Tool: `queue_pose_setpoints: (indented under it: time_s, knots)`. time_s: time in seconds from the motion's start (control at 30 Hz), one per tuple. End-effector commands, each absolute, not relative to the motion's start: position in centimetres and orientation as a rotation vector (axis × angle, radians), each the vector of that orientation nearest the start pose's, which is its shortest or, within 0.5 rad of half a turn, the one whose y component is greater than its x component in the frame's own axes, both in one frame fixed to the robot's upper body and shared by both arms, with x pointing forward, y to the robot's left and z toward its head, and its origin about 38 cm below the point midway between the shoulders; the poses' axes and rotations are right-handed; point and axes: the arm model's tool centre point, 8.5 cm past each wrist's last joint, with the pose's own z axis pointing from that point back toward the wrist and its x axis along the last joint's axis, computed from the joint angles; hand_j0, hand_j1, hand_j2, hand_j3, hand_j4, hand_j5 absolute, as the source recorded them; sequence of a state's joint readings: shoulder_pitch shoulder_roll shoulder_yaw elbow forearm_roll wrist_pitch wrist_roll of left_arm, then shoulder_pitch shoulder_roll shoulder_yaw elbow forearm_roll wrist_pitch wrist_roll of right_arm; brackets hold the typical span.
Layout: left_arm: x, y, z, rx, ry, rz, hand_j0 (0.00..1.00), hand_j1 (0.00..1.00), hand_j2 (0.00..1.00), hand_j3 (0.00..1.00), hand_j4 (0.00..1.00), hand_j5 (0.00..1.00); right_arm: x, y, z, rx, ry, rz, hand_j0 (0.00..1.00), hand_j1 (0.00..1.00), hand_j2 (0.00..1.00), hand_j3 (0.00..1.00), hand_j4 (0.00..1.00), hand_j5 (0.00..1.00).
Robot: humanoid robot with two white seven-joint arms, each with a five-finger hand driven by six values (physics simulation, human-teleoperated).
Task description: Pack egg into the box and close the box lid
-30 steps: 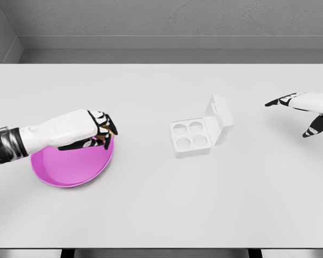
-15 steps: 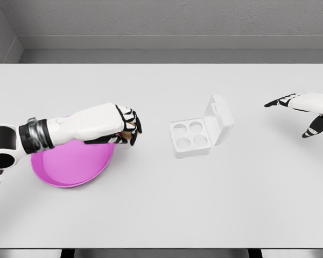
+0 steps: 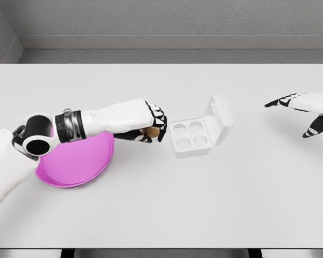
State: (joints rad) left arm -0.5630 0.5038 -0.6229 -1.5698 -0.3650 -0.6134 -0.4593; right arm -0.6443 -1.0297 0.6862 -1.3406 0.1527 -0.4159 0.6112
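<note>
A wide, plain white bench (image 3: 161, 204) fills most of the view, backed by a grey textured wall (image 3: 161, 19) with a darker strip where it meets the far edge.

Near the bench's middle sits a small white moulded egg box (image 3: 191, 137) with four round cups, all of them empty. Its hinged lid (image 3: 219, 119) stands open, raised on the right side of the tray and leaning away from the cups.

The small brown egg (image 3: 150, 131) is off the surface, gripped in the left hand (image 3: 149, 128), whose black-and-white fingers are curled tight round it so only a sliver of shell shows. That hand is just beside the box's left edge, apart from it. Its white arm stretches back to the lower left, passing over the back and left part of a shallow round magenta bowl (image 3: 72, 164) resting on the bench's left side.

The right hand (image 3: 304, 110) hangs at the right border, well apart from the box, fingers spread and holding nothing.

Bare bench surface lies all round the box: a broad stretch in front of it to the near edge, more behind it to the wall, and an open span between the lid and the right hand.
</note>
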Motion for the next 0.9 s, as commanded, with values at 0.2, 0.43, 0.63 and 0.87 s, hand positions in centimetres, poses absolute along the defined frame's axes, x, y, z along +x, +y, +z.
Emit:
queue_pose_setpoints:
  time_s: [0.2,0.43,0.63,0.87]
  knots:
    - [40.9,13.2,19.2,0.034,2.504,2.545,0.33,0.33,0.33,0.33,0.33,0.33,42.7,-41.3,21.4,-0.38,-1.081,1.805,1.0,1.0,1.0,1.0,1.0,1.0]
    - [42.3,11.8,19.4,0.168,2.713,2.413,0.33,0.33,0.33,0.33,0.33,0.33,42.6,-41.3,21.3,-0.379,-1.079,1.805,1.0,1.0,1.0,1.0,1.0,1.0]
    - [42.9,10.6,19.3,0.449,2.858,2.306,0.34,0.34,0.34,0.34,0.34,0.34,42.6,-41.3,21.3,-0.379,-1.079,1.805,1.0,1.0,1.0,1.0,1.0,1.0]
    - [42.6,9.7,18.6,0.557,2.879,2.287,0.33,0.33,0.33,0.33,0.33,0.33,42.7,-41.3,21.3,-0.379,-1.081,1.803,1.0,1.0,1.0,1.0,1.0,1.0]
